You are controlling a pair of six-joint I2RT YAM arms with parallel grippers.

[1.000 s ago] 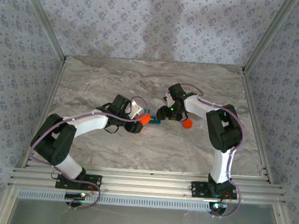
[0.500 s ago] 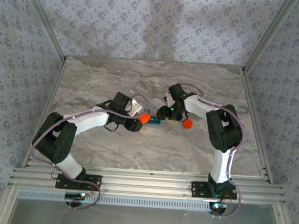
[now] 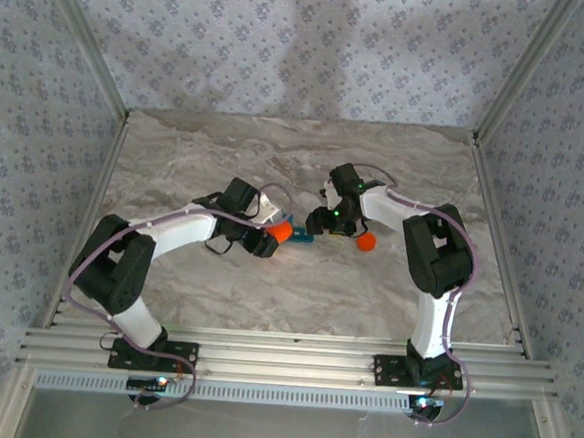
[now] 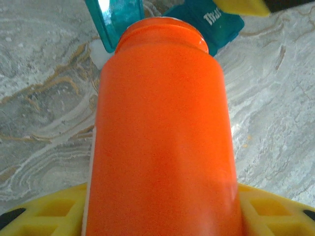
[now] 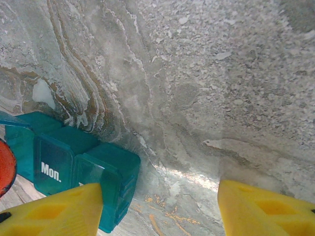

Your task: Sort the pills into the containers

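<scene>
Orange bottle (image 4: 162,132) clamped in my left gripper (image 4: 162,209); my right gripper (image 5: 160,206), jaws apart on nothing, just beside teal pill box (image 5: 54,152).

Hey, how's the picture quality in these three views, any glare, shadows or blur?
Top external view: even light, with soft grey shadows on the back wallpaper. Left wrist view: the orange cylindrical plastic bottle is so close it looks soft, and the raised teal lid carries white glare. Right wrist view: the marble-patterned table is sharp, with a bright patch beside the teal plastic pill box.
</scene>
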